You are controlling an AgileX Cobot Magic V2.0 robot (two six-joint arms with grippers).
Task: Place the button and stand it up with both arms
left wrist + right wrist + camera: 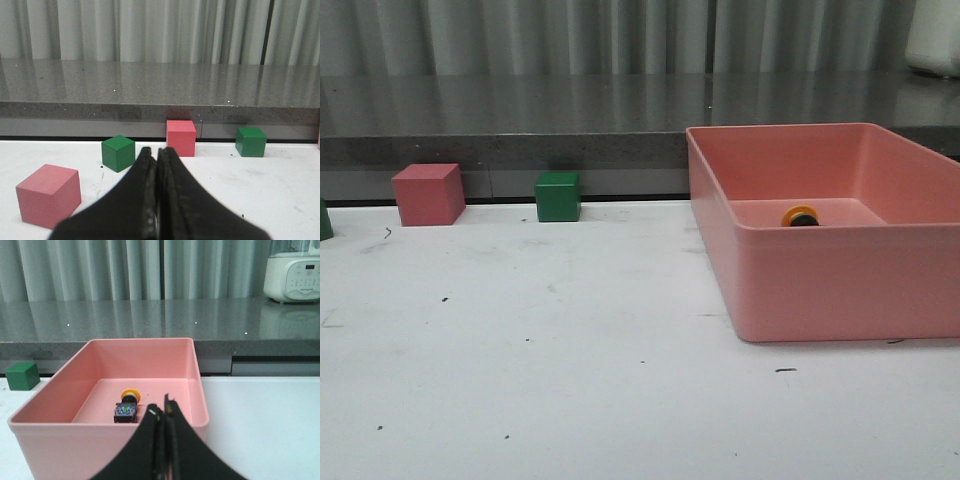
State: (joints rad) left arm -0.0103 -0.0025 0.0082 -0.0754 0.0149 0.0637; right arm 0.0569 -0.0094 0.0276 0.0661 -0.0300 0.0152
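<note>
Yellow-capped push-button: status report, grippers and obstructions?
Left gripper shut, empty; right gripper shut, empty. Yellow-capped push-button lying on its side inside the pink plastic bin. Bin walls surround it; nothing on top.

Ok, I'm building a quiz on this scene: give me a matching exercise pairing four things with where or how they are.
Things:
1. button
2. left claw
3. pink bin
4. white appliance

Places or states:
A. on the grey counter behind the table
B. shut, holding nothing
C. lying on its side inside the bin
D. on the table's right side in the front view

Pairs: 1-C, 2-B, 3-D, 4-A
</note>
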